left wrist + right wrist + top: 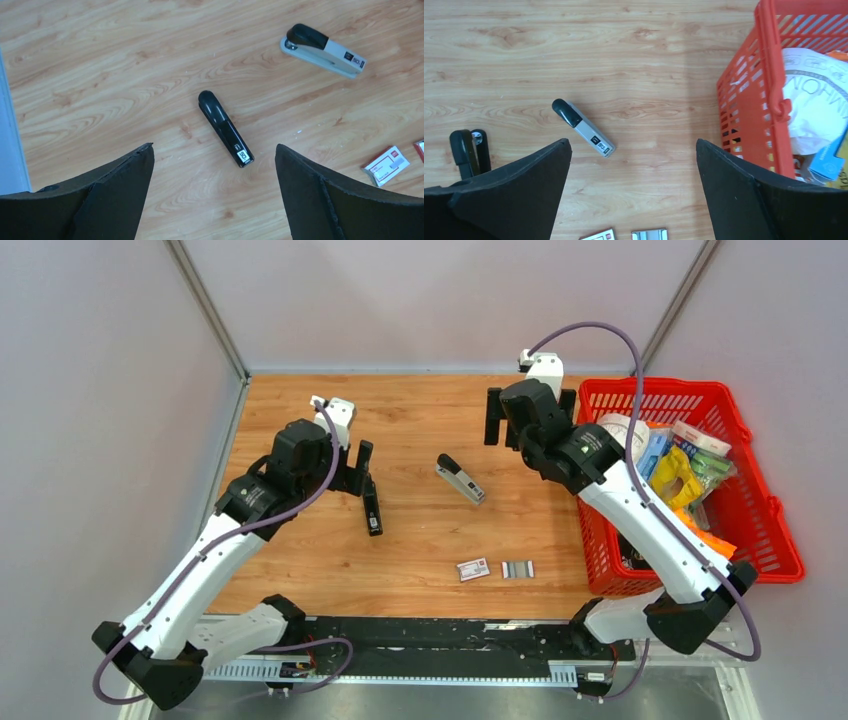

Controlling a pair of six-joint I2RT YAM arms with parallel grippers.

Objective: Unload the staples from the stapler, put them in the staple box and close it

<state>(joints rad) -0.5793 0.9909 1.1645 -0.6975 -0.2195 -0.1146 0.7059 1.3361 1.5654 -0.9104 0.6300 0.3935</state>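
Wooden table [420, 410]: one black stapler [372, 512], one grey stapler [461, 479], one staples strip [517, 569]

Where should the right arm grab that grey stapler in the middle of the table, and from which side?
Probably mid-body, from straight above: the grey stapler lies low and diagonal on the table, so turn the open right gripper until its jaws straddle the narrow long sides.

staples [649, 234]: cropped at bottom edge | box [599, 235]: likewise, label seemingly illegible
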